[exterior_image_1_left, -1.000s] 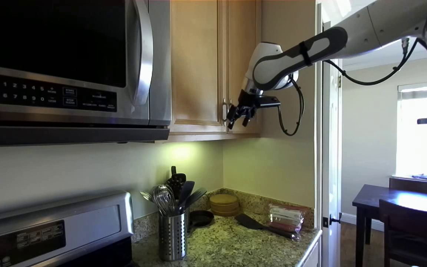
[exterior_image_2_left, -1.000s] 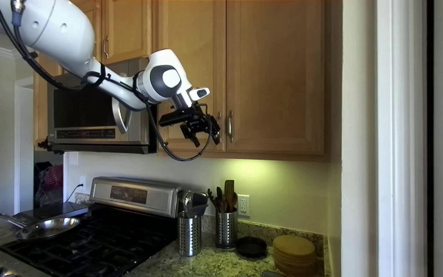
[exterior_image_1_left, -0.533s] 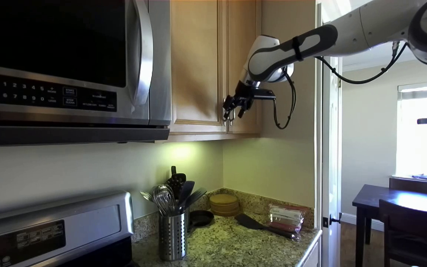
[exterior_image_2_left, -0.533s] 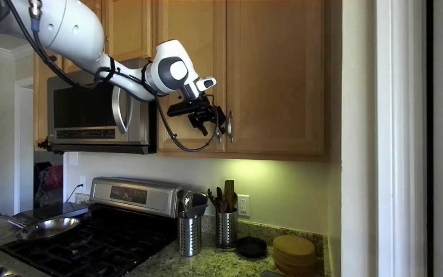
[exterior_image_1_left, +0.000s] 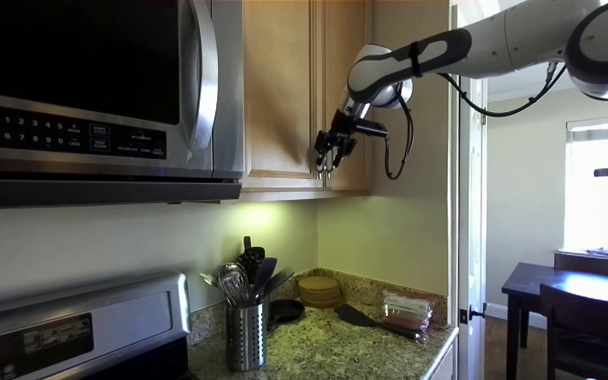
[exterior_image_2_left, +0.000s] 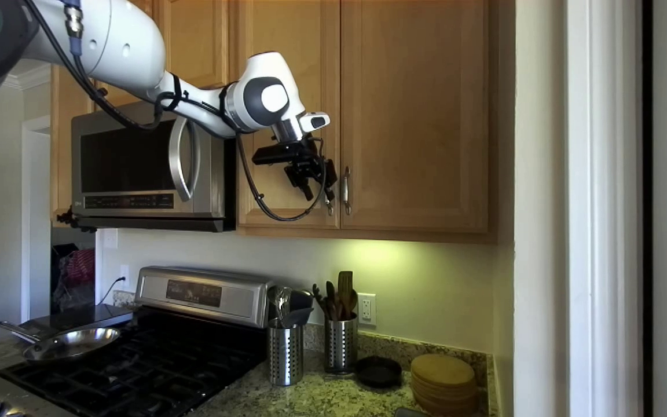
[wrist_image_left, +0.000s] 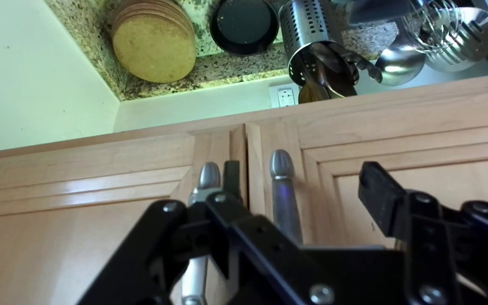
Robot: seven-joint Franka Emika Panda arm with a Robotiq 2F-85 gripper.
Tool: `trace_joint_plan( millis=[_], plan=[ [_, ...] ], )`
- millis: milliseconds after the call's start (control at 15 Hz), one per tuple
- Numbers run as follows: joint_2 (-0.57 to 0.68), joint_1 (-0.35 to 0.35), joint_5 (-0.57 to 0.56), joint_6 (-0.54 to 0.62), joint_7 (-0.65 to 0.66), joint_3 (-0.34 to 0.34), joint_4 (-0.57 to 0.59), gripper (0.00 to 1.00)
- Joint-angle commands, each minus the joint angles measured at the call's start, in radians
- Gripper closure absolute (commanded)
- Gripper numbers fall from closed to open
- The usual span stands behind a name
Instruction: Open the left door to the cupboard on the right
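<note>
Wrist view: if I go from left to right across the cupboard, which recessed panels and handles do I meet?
Right door's recessed panel, right door's handle, left door's handle, left door's recessed panel. This view stands upside down, so the right door comes first.
</note>
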Motion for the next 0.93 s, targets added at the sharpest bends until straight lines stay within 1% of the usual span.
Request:
trace_joint_plan(
  millis=[0, 67, 267, 467, 667, 733, 800, 867],
  plan=[
    [0.039, 0.001, 0.012, -0.03, -0.008, -0.001, 0.08, 0.5],
    [0.048, 0.001, 0.013, -0.025, -0.011, 0.0, 0.094, 0.51],
    [0.072, 0.002, 0.003, -0.001, -0.021, 0.0, 0.124, 0.73],
    [0.084, -0.005, 0.0, 0.003, -0.026, -0.002, 0.133, 0.91],
    [0.073, -0.006, -0.009, 0.007, -0.046, -0.005, 0.121, 0.95],
    [0.064, -0.002, -0.024, 0.007, -0.042, -0.006, 0.107, 0.91],
    [0.059, -0.001, -0.028, 0.004, -0.043, -0.005, 0.099, 0.91],
    [0.035, 0.009, -0.056, -0.001, -0.029, -0.004, 0.072, 0.91]
  ],
)
